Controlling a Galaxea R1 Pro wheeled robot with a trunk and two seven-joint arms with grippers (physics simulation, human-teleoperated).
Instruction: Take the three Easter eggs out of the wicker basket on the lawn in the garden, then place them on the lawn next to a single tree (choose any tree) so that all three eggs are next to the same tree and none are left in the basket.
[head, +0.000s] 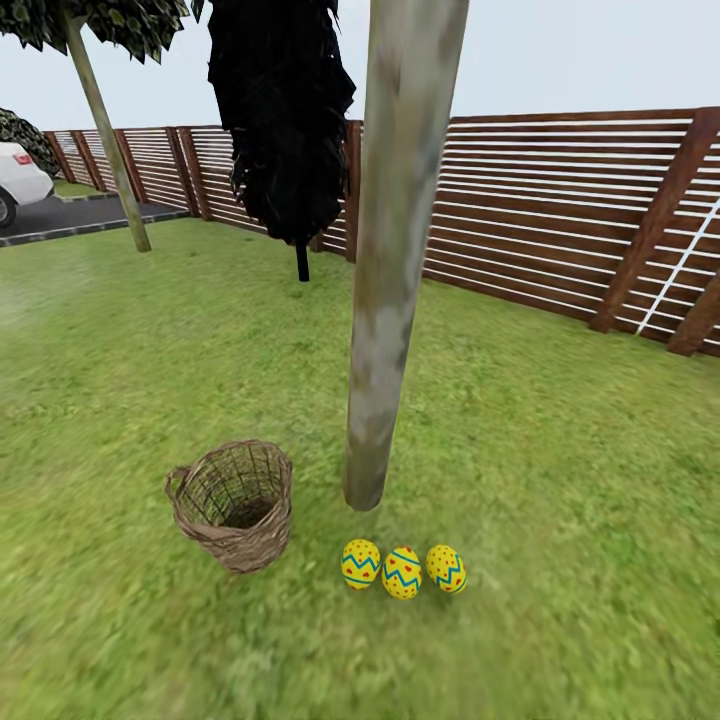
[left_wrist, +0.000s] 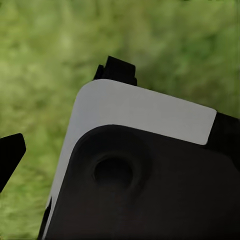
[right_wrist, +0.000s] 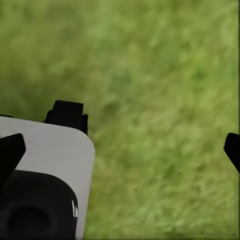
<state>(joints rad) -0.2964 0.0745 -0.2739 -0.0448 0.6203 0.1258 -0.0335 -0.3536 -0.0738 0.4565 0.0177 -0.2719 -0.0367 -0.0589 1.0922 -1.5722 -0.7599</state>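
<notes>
Three yellow Easter eggs with red dots and blue zigzags lie in a row on the lawn (head: 560, 470): one (head: 360, 563), one (head: 401, 572) and one (head: 446, 568). They rest just in front of the foot of the pale mottled tree trunk (head: 395, 300). The wicker basket (head: 235, 500) stands upright to the trunk's left, and no egg shows inside it. My right gripper (right_wrist: 120, 150) hangs open over blurred grass, nothing between its fingertips (right_wrist: 10, 150). My left gripper (left_wrist: 120, 150) shows one black fingertip (left_wrist: 11, 150) set wide, beside a white and black part of my own body (left_wrist: 140, 165).
A black-foliaged column-shaped tree (head: 280, 120) stands behind the trunk by the brown slatted fence (head: 560, 210). A thin-trunked tree (head: 105, 130), a paved strip (head: 70, 212) and a white car (head: 15, 180) are at the far left. Grass stretches all around.
</notes>
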